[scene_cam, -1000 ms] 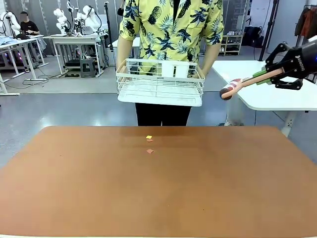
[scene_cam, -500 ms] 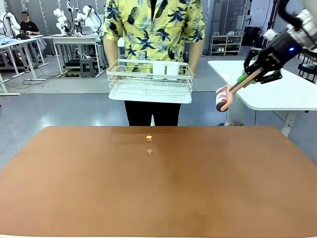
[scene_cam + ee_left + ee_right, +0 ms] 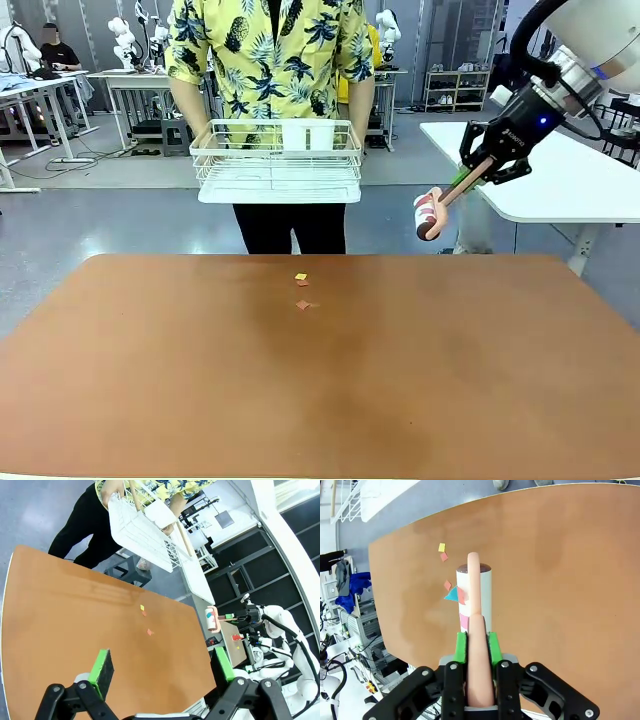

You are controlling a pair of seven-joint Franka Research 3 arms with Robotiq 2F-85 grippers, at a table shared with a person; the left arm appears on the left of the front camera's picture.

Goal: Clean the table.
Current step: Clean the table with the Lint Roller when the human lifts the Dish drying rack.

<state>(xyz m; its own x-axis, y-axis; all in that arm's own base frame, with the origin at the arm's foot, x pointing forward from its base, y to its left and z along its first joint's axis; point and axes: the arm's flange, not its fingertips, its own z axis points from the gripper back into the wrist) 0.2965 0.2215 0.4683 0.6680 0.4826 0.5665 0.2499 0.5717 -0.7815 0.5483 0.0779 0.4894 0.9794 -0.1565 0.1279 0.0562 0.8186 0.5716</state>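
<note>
Cleaning unfinished: right gripper (image 3: 478, 172) pinches the lint roller (image 3: 428, 214) by its handle, clear of the table (image 3: 320, 400); left gripper (image 3: 161, 664) fingers spread; three paper scraps (image 3: 302, 305) not yet lifted.

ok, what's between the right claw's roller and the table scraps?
Nothing. In the front view only bare table lies between the scraps and the lint roller in the right claw.

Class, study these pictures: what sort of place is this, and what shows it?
Probably a robotics lab or workshop: a black right gripper with green pads grips a pink-handled lint roller, grey metal-legged workbenches stand behind, and the floor is bare grey.
</note>
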